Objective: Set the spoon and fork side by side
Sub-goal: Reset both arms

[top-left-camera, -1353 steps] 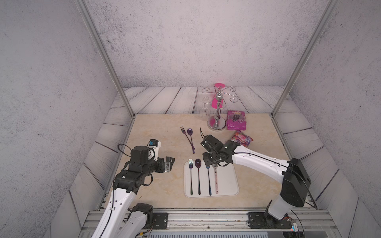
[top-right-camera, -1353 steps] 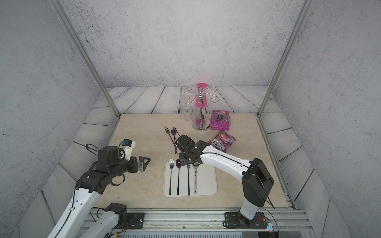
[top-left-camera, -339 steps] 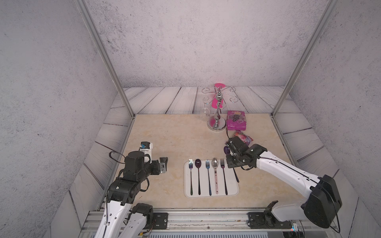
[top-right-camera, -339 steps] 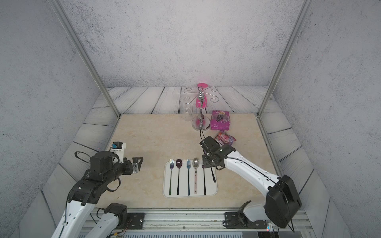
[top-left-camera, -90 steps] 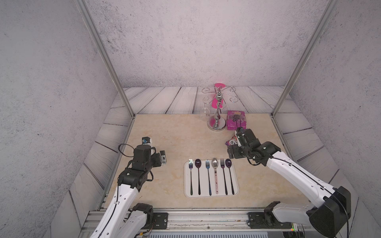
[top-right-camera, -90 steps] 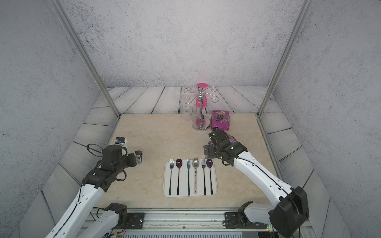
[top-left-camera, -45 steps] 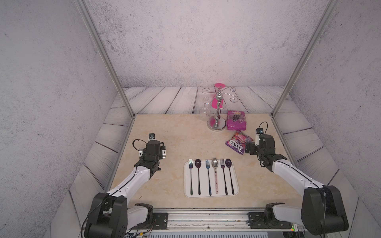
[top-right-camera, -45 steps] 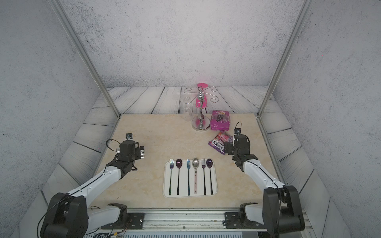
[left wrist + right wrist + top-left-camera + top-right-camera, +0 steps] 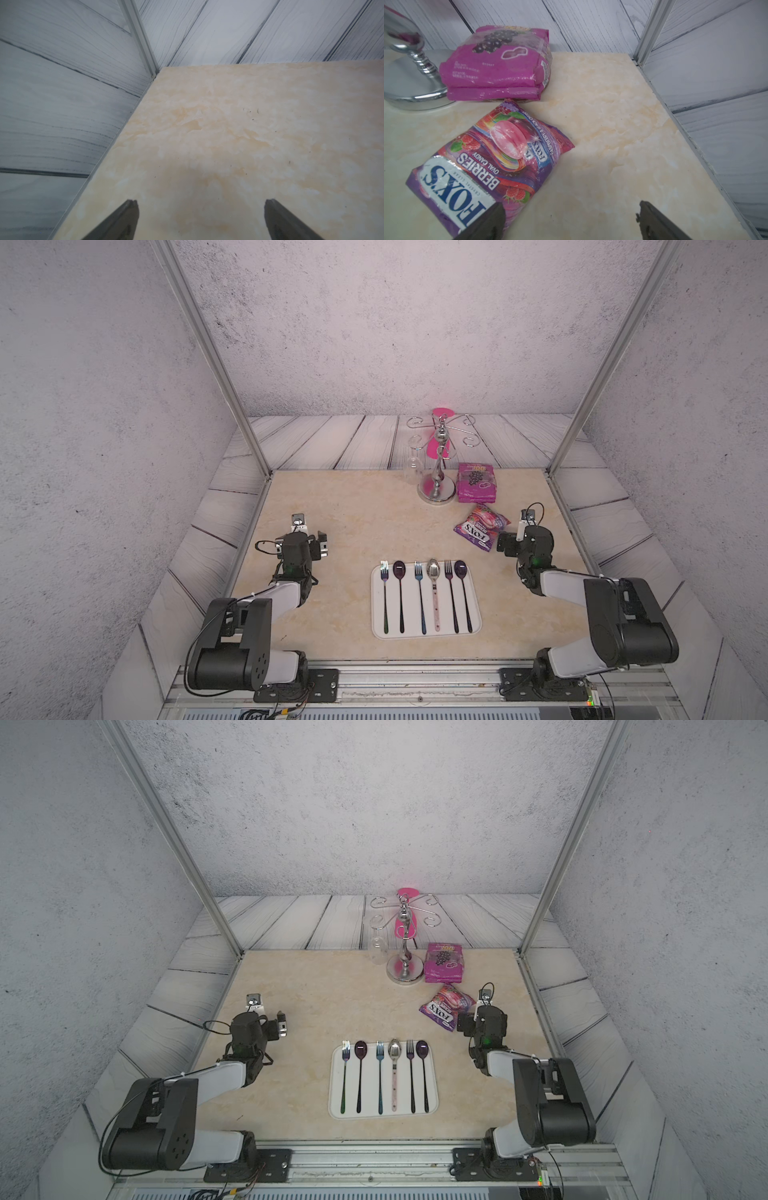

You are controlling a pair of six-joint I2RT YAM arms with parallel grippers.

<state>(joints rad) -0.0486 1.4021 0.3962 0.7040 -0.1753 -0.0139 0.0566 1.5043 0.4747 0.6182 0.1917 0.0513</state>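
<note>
Robot lab test cell, alu frame posts (image 9: 210,349), printed plank panels (image 9: 332,439), arm bases (image 9: 232,664) bolted to front rail (image 9: 415,682)

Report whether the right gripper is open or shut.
Open. The right gripper shows its jaws wide apart in the right wrist view, gripping nothing.

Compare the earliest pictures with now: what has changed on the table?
The dark fork and purple spoon moved from the table onto the right end of the tray, side by side. Both arms withdrew sideways; the left end effector and right end effector are open, empty. The stand and pink pack stayed.
</note>
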